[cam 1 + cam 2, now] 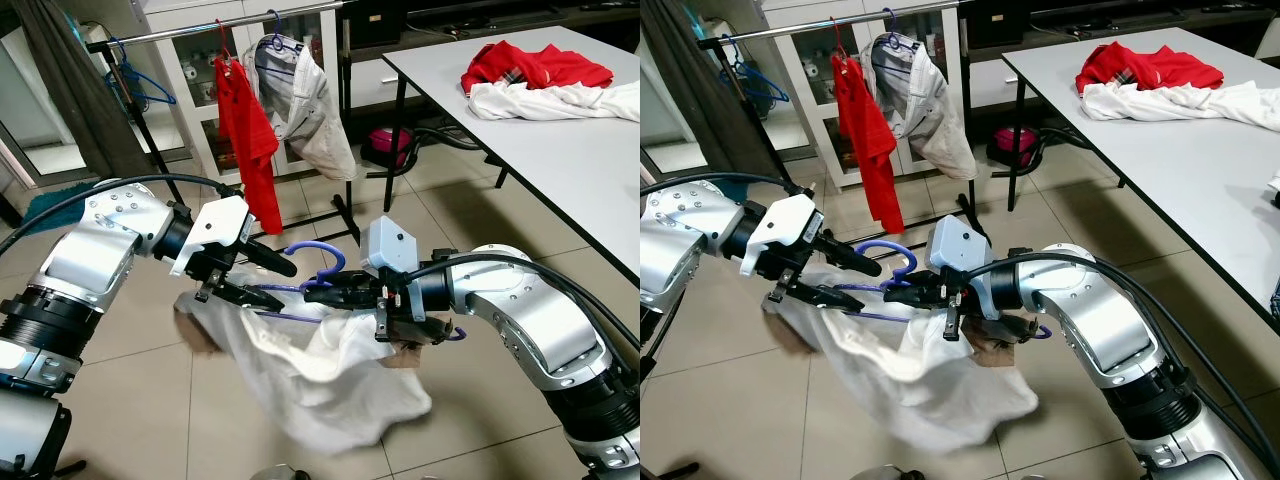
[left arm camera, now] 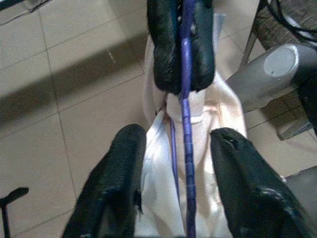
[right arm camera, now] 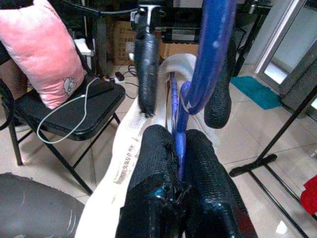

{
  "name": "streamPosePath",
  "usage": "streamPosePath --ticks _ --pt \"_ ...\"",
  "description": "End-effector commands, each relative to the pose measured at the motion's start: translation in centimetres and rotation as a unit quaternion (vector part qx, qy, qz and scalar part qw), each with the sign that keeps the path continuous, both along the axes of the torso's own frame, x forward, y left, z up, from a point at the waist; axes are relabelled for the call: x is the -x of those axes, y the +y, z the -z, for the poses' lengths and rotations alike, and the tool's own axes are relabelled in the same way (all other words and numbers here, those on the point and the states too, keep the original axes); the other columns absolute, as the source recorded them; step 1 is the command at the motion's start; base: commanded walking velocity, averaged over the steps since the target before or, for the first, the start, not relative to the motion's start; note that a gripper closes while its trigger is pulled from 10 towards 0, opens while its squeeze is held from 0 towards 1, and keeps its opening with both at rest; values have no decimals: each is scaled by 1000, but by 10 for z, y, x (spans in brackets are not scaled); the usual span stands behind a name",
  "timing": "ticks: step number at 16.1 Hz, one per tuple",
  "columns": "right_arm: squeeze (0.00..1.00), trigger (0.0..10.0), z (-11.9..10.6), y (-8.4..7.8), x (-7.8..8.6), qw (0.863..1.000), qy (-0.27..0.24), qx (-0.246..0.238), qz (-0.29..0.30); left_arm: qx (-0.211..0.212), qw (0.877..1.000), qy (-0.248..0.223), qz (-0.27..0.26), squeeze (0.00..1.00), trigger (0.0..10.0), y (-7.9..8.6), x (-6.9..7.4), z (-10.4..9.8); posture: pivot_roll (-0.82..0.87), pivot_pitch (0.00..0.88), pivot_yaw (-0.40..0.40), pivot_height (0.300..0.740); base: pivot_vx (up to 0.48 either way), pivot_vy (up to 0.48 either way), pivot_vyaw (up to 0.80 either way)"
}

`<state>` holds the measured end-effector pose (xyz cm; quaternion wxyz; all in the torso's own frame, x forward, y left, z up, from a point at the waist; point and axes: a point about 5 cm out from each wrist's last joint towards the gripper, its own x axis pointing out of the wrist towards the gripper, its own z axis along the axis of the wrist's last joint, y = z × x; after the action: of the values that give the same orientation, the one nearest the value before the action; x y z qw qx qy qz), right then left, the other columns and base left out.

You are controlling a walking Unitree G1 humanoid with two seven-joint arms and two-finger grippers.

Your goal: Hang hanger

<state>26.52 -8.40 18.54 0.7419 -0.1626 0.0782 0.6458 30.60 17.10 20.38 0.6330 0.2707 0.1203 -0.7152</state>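
A blue wire hanger carrying a white garment hangs in the air between my two arms, above the tiled floor. My right gripper is shut on the hanger's wire just below the hook; the right wrist view shows its fingertips pinched on the blue wire. My left gripper comes in from the left and stands open, its fingers straddling the wire without closing on it. The clothes rail runs behind, up and to the left.
On the rail hang a red shirt, a beige garment on a blue hanger and spare blue hangers. The rack's foot lies just behind the grippers. A white table with red and white clothes stands to the right.
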Motion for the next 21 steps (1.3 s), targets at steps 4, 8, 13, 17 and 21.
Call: streamPosePath --ticks 4,8,13,17,21 --pt "0 10000 -12 11 1 999 -26 -7 -30 -36 999 -11 -26 0 0 4 -4 10 -90 0 126 740 0 0 0" --pt "0 10000 -12 14 -2 999 -26 -5 -32 -26 999 -19 -35 0 0 0 -2 15 -90 0 117 740 0 0 0" --pt "0 10000 -12 15 -3 999 -27 -4 -34 7 1000 -16 -24 0 0 -3 0 10 -89 0 116 740 0 0 0" --pt "1000 10000 -12 13 -4 999 -17 -8 -31 13 999 -6 -39 0 0 0 3 13 -88 0 117 740 0 0 0" --pt "1000 10000 -13 13 -5 999 -17 -9 -30 18 998 2 -52 0 0 2 6 16 -87 0 110 740 0 0 0"
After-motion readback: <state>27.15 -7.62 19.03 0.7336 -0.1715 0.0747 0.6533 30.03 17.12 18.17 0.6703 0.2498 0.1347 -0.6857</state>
